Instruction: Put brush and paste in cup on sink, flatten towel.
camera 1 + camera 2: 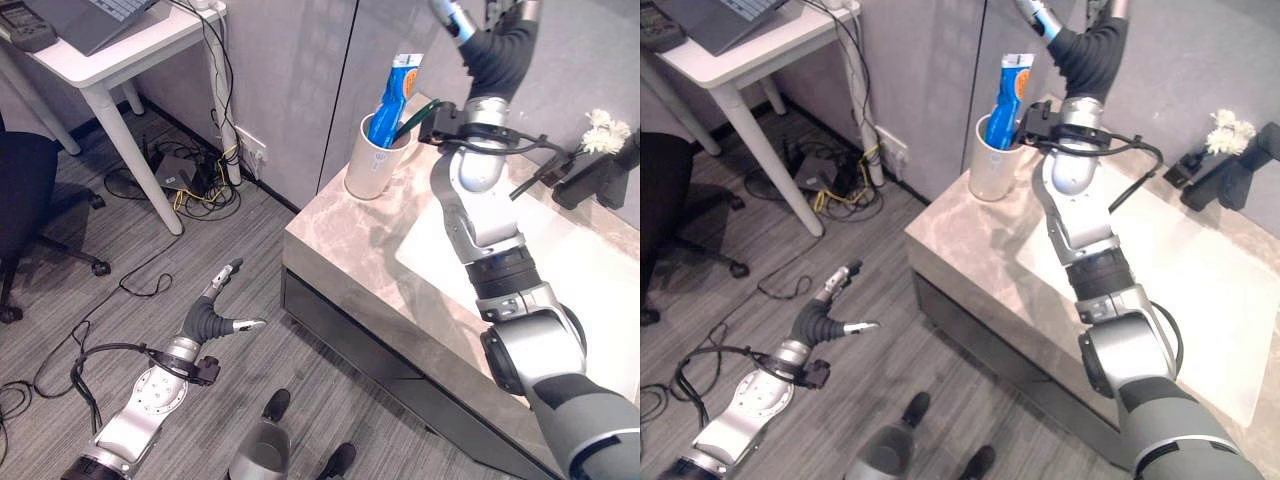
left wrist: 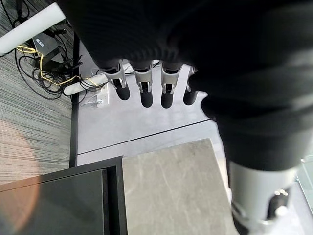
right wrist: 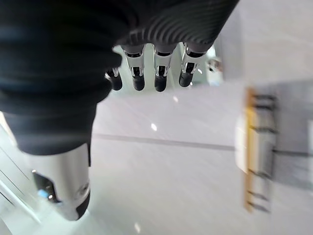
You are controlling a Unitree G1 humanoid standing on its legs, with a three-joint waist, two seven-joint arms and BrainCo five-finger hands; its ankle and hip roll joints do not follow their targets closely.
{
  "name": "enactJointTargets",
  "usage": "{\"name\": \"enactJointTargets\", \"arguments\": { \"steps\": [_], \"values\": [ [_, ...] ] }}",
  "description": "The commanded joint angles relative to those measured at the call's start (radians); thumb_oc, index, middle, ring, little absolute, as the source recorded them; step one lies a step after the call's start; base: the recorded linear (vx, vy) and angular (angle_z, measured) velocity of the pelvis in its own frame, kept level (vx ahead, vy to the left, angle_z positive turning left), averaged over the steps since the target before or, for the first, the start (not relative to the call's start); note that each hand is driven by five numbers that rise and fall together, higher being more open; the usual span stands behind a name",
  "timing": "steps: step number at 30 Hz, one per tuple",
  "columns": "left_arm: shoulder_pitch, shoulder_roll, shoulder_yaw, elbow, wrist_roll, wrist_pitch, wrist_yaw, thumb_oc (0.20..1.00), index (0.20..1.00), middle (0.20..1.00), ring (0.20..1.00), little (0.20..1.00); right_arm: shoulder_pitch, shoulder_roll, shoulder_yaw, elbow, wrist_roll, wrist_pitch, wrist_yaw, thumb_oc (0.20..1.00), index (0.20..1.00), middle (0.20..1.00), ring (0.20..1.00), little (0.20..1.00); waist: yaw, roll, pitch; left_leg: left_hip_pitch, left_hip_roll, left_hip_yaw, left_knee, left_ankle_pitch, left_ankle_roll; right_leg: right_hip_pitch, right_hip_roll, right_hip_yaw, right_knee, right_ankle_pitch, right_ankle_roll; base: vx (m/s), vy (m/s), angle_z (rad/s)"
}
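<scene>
The biggest thing under my right arm is the sink counter [image 1: 345,245], a grey stone top with a white basin [image 1: 590,270] sunk into it. My right hand [image 1: 1095,45] is held up high above the back of the counter, near the wall. In its wrist view my right fingers [image 3: 159,73] hang straight and a little apart, and they hold nothing. I think the hand is up there so it stays clear of the cup.

The cup [image 1: 375,158] stands just below and in front of that hand, on the back corner of the counter. It is upright, so things can lean inside it. The blue paste tube [image 1: 393,100] sticks up out of it, leaning on the rim. A dark thin thing [image 1: 415,115] pokes out beside the tube. It may be the brush, but I cannot tell for sure.

By the dark tap [image 1: 590,175], off to the side of my right hand, there is a small white fluffy thing [image 1: 605,130]. That is a bunch of flowers, not the towel.

My left hand [image 1: 215,310] hangs low over the floor [image 1: 200,240], well apart from the counter. Its fingers [image 2: 142,93] are straight and loose, with nothing in them. It is just waiting.

I think the cup part looks about done, and the towel part comes next.
</scene>
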Motion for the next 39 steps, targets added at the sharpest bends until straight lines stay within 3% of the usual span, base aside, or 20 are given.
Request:
{"name": "enactJointTargets", "arguments": {
  "steps": [1,4,7,8,10,11,13,20,22,24,27,30,32,35,36,39],
  "values": [
    [0.019,0.0,0.004,-0.025,0.003,-0.025,-0.002,1.0,1.0,1.0,1.0,1.0,0.092,-0.039,-0.056,-0.103,-0.06,-0.042,-0.038,1.0,1.0,1.0,1.0,1.0,-0.026,0.003,-0.092,0.033,-0.008,-0.019,-0.051,0.002,0.028,0.056,-0.071,0.031,-0.001,0.146,0.048,-0.01,-0.007,-0.09],
    [0.032,-0.029,0.013,-0.019,0.004,-0.014,-0.002,1.0,1.0,1.0,1.0,1.0,0.202,-0.039,-0.108,-0.21,-0.077,-0.049,-0.027,1.0,1.0,1.0,1.0,1.0,-0.05,0.012,-0.104,0.049,0.003,-0.001,-0.051,0.001,0.025,0.063,-0.064,0.045,-0.001,0.14,0.045,-0.02,-0.011,-0.16],
    [0.06,-0.071,0.091,-0.018,0.025,-0.005,0.012,1.0,1.0,1.0,1.0,1.0,0.42,-0.093,-0.22,-0.357,-0.131,-0.066,-0.006,1.0,1.0,1.0,1.0,1.0,-0.107,0.025,-0.113,0.072,0.02,0.029,-0.051,-0.004,0.02,0.066,-0.052,0.067,-0.001,0.124,0.039,0.0,-0.007,-0.21],
    [0.068,-0.07,0.089,-0.021,0.026,-0.004,0.011,1.0,1.0,1.0,1.0,1.0,0.437,-0.089,-0.223,-0.373,-0.135,-0.061,-0.006,1.0,1.0,1.0,1.0,1.0,-0.104,0.026,-0.118,0.075,0.021,0.03,-0.051,-0.005,0.019,0.068,-0.051,0.068,-0.001,0.124,0.039,0.01,-0.004,-0.17],
    [0.111,-0.097,0.175,-0.023,0.053,-0.009,0.025,1.0,1.0,1.0,1.0,1.0,0.625,-0.131,-0.351,-0.458,-0.229,-0.067,-0.003,1.0,1.0,1.0,1.0,1.0,-0.151,0.035,-0.124,0.089,0.034,0.051,-0.051,-0.011,0.016,0.065,-0.044,0.084,-0.001,0.119,0.037,0.02,0.0,-0.27],
    [0.116,-0.096,0.172,-0.026,0.054,-0.008,0.024,1.0,1.0,1.0,1.0,1.0,0.637,-0.129,-0.354,-0.466,-0.231,-0.066,-0.003,1.0,1.0,1.0,1.0,1.0,-0.147,0.035,-0.128,0.09,0.035,0.052,-0.051,-0.012,0.015,0.066,-0.043,0.085,-0.001,0.119,0.037,0.0,0.008,-0.2],
    [0.166,-0.137,0.255,-0.003,0.056,-0.013,0.035,1.0,1.0,1.0,1.0,1.0,0.836,-0.161,-0.517,-0.488,-0.319,-0.061,-0.022,1.0,1.0,1.0,1.0,1.0,-0.194,0.041,-0.132,0.099,0.043,0.069,-0.051,-0.007,0.012,0.062,-0.035,0.101,-0.001,0.123,0.035,-0.01,-0.005,-0.26],
    [0.206,-0.17,0.338,0.026,0.085,-0.018,0.067,1.0,1.0,1.0,1.0,1.0,1.037,-0.089,-0.667,-0.439,-0.416,-0.03,-0.09,1.0,1.0,1.0,1.0,1.0,-0.253,0.051,-0.142,0.112,0.054,0.091,-0.051,-0.02,0.015,0.052,-0.024,0.135,-0.001,0.119,0.033,0.0,-0.001,-0.25],
    [0.217,-0.183,0.353,0.019,0.093,-0.024,0.097,1.0,1.0,1.0,1.0,1.0,1.092,-0.012,-0.689,-0.354,-0.412,-0.015,-0.16,1.0,1.0,1.0,1.0,1.0,-0.276,0.056,-0.14,0.118,0.054,0.099,-0.051,-0.024,0.019,0.047,-0.024,0.148,-0.001,0.119,0.031,-0.01,0.011,-0.16],
    [0.22,-0.185,0.353,0.02,0.094,-0.023,0.105,1.0,1.0,1.0,1.0,1.0,1.114,-0.003,-0.69,-0.31,-0.425,0.003,-0.191,1.0,1.0,1.0,1.0,1.0,-0.282,0.056,-0.141,0.12,0.051,0.104,-0.051,-0.016,0.022,0.045,-0.027,0.15,-0.001,0.128,0.03,-0.01,0.029,-0.03],
    [0.241,-0.185,0.354,0.007,0.11,-0.036,0.119,1.0,1.0,1.0,1.0,1.0,1.139,0.0,-0.701,-0.077,-0.39,0.028,-0.278,1.0,1.0,1.0,1.0,1.0,-0.297,0.061,-0.137,0.134,0.042,0.122,-0.051,-0.03,0.035,0.047,-0.034,0.164,-0.001,0.132,0.032,-0.01,0.059,-0.14],
    [0.257,-0.18,0.354,0.004,0.109,-0.044,0.12,1.0,1.0,1.0,1.0,1.0,1.144,0.004,-0.683,0.083,-0.336,0.032,-0.298,1.0,1.0,1.0,1.0,1.0,-0.299,0.062,-0.135,0.145,0.036,0.127,-0.051,-0.046,0.043,0.05,-0.039,0.175,-0.001,0.128,0.036,0.01,0.063,-0.09],
    [0.266,-0.175,0.346,-0.001,0.104,-0.044,0.125,1.0,1.0,1.0,1.0,1.0,1.116,0.011,-0.639,0.319,-0.202,0.025,-0.286,1.0,1.0,1.0,1.0,1.0,-0.299,0.063,-0.121,0.149,0.017,0.143,-0.051,-0.04,0.053,0.048,-0.054,0.185,-0.001,0.149,0.04,-0.04,0.112,-0.17],
    [0.271,-0.171,0.342,-0.005,0.099,-0.043,0.121,1.0,1.0,1.0,1.0,1.0,1.09,0.025,-0.607,0.478,-0.098,0.016,-0.24,1.0,1.0,1.0,1.0,1.0,-0.293,0.063,-0.107,0.157,0.005,0.154,-0.051,-0.041,0.06,0.047,-0.064,0.196,0.001,0.159,0.045,-0.04,0.099,-0.17],
    [0.267,-0.166,0.333,-0.013,0.093,-0.042,0.114,1.0,1.0,1.0,1.0,1.0,1.053,0.031,-0.551,0.62,-0.008,0.027,-0.172,1.0,1.0,1.0,1.0,1.0,-0.286,0.062,-0.087,0.153,-0.009,0.162,-0.043,-0.041,0.066,0.04,-0.077,0.21,0.008,0.173,0.048,-0.08,0.112,-0.13],
    [0.26,-0.16,0.324,-0.018,0.097,-0.04,0.11,1.0,1.0,1.0,1.0,1.0,1.033,0.042,-0.485,0.718,0.033,0.057,-0.096,1.0,1.0,1.0,1.0,1.0,-0.282,0.061,-0.073,0.149,-0.016,0.17,-0.038,-0.042,0.07,0.033,-0.084,0.22,0.014,0.186,0.052,-0.05,0.091,-0.05]
  ]
}}
